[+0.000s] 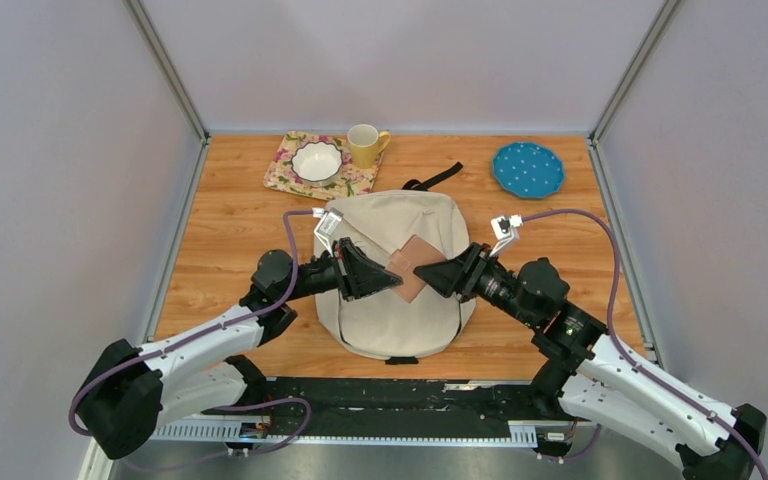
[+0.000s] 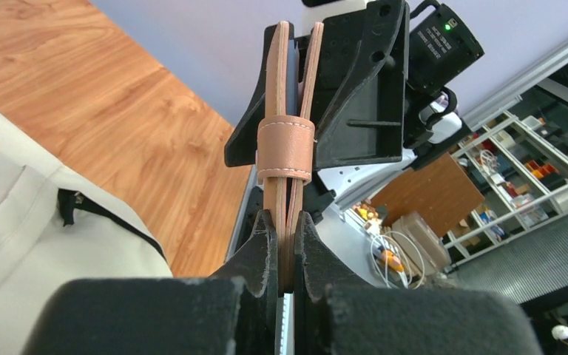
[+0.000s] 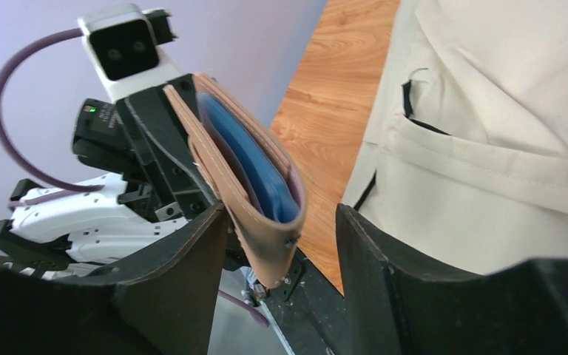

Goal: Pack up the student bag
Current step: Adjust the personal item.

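The student bag [image 1: 390, 320] lies flat at the centre of the counter [image 1: 230, 250], straps toward the far side. Top view: the left claw [image 1: 395, 280] and the right claw [image 1: 424, 276] meet above the bag's middle, with a tan leather case [image 1: 418, 255] between them, held clear of the fabric. No open compartment can be made out from here. A bowl [image 1: 317, 160] on a floral mat [image 1: 282, 175], a yellow mug [image 1: 364, 146] and a blue plate [image 1: 528, 169] stand along the far edge.

Left wrist view: the left claw is clamped narrow on the lower edge of the case, which stands on edge. The bag lies below and to the left, apart from the fingers.

Right wrist view: the right claw stands wide, with the case against one finger and a gap to the other. It is not gripping. The bag lies beneath, its front pocket in sight.

Assessment: packing appears early. The case is not yet in the bag, and an opening has yet to be found
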Robot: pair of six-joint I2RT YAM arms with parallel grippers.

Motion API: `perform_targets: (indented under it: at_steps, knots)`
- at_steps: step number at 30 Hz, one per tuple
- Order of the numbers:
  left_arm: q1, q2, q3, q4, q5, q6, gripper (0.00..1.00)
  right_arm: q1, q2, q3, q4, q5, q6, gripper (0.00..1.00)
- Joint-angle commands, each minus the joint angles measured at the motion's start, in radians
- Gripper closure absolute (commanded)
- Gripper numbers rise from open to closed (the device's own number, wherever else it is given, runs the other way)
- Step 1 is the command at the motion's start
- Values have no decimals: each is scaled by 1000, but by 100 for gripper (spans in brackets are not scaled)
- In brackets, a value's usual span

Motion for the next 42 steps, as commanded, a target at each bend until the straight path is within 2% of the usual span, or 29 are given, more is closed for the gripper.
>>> perform_targets:
  at_steps: [1,5,8,11,15,17,18,19,21,24,25,26,30,32,37,42]
  knots:
    - [6,25,-11,185,57,-76,100,2,0,-13,179,-67,-42,45]
    - [9,48,-12,240,86,-111,100,4,18,-14,195,-98,-33,49]
    - [16,39,-15,213,86,-96,100,1,-2,-35,216,-98,-25,57]
    - [27,22,-21,188,76,-81,100,2,-20,-49,227,-103,-16,67]
    - [32,16,-12,131,69,-56,100,2,-31,-59,229,-103,-8,86]
    - [33,13,-11,86,71,-46,92,2,-34,-57,218,-95,-4,90]
    - [33,10,-6,60,66,-29,72,2,-35,-57,213,-92,-5,94]
    - [33,3,-1,29,57,-13,64,2,-38,-55,206,-86,-7,95]
    - [33,-11,20,-107,39,61,39,2,-54,-49,158,-49,-13,98]
    - [33,-56,75,-390,-67,216,31,2,-107,-37,39,42,-38,100]
    - [33,-76,94,-463,-140,255,30,2,-126,-36,-3,84,-50,100]
    - [33,-82,113,-607,-185,336,29,2,-147,-37,-61,110,-53,100]
    - [33,-51,256,-888,-395,523,27,2,-267,-45,-181,227,-58,100]
    - [33,-16,314,-976,-423,627,26,2,-295,-48,-234,248,-58,100]
    - [35,182,561,-1158,-440,809,26,2,-334,-40,-297,265,-59,100]
    - [33,381,752,-1271,-452,982,25,2,-353,-40,-325,274,-50,100]
